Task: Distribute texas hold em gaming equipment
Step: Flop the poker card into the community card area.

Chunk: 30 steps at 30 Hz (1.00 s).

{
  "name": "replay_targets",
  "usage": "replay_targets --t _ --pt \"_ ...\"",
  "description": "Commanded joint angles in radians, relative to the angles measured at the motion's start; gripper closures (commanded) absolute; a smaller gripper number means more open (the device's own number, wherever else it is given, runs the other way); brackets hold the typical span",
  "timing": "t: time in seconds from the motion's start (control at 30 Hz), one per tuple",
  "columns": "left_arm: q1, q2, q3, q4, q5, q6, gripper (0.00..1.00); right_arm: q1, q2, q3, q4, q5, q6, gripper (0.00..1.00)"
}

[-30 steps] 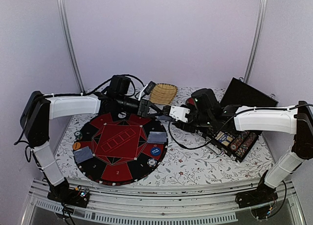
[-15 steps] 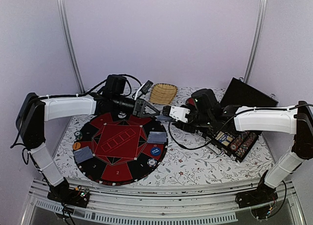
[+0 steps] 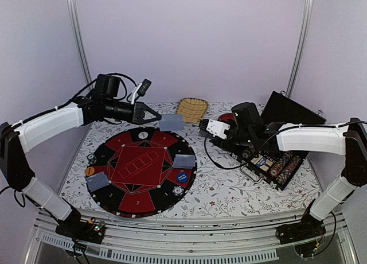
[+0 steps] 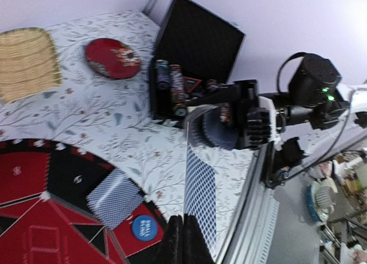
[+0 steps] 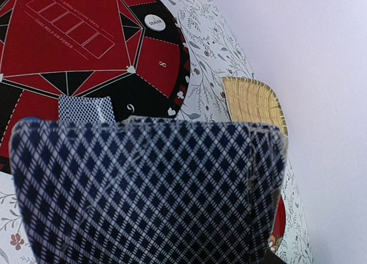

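Card: your left gripper (image 3: 153, 116) is pinched shut on one thin rectangular card (image 3: 171, 123) with a blue-grey lattice back. It hangs in the air just past the far rim of the mat. In the left wrist view you see it almost edge-on.
Deck: your right gripper (image 3: 212, 129) is clamped on a deck (image 5: 149, 189) of dark-blue and white diamond-check backs. The deck fills most of the right wrist view. It is held above the cloth between mat and case, apart from the single card.
Dealt cards: two lie flat and face down on the mat, one (image 3: 183, 160) on its right side and one (image 3: 97, 182) on its left.
Mat: round and flat, with a black rim, red wedges and a red centre panel with five outlined boxes (image 3: 140, 143).
Buttons: a round blue one (image 3: 182, 177) sits just beside the right card. An orange disc (image 3: 90, 171) sits at the left rim. A white "DEALER" disc (image 5: 153, 22) sits on the black ring.
Case: black with the lid (image 3: 292, 112) raised. Striped chips (image 3: 281, 165) stand on edge in rows. Your right arm crosses over part of it.
Basket: woven straw, shallow (image 3: 191, 109), at the far edge of the table.
Plate: dark red and round (image 4: 113, 57), beside the basket. In the top view your right wrist hides most of it.
Cloth: white with a small floral print (image 3: 229, 189).
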Motion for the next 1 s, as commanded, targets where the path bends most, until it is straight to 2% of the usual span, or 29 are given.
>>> replay_targets --t 0.0,0.1,0.23,0.33,0.5,0.67,0.73,0.97 --pt "0.036 -0.065 0.122 -0.392 -0.31 0.162 1.0 -0.014 -0.026 -0.007 0.036 -0.015 0.014 0.53" --pt "0.032 -0.061 0.216 -0.636 -0.61 0.221 1.0 -0.015 -0.038 -0.009 0.035 -0.022 0.006 0.53" --pt "-0.005 -0.015 0.25 -0.811 -0.95 0.232 1.0 -0.014 -0.058 -0.015 0.035 -0.027 0.0 0.53" --pt "-0.061 0.057 0.233 -0.897 -1.204 0.206 1.0 -0.015 -0.068 -0.017 0.035 -0.034 -0.001 0.53" --pt "-0.117 0.169 0.182 -0.915 -1.47 0.175 1.0 -0.014 -0.082 -0.017 0.034 -0.041 0.001 0.53" --pt "-0.196 0.231 0.107 -0.845 -1.584 0.221 1.0 -0.015 -0.097 -0.022 0.029 -0.046 0.008 0.53" --pt "-0.23 0.25 0.044 -0.807 -1.587 0.257 1.0 -0.015 -0.102 -0.021 0.029 -0.047 0.008 0.53" --pt "-0.343 0.342 -0.046 -0.754 -1.352 0.296 1.0 -0.014 -0.112 -0.021 0.028 -0.057 0.008 0.53"
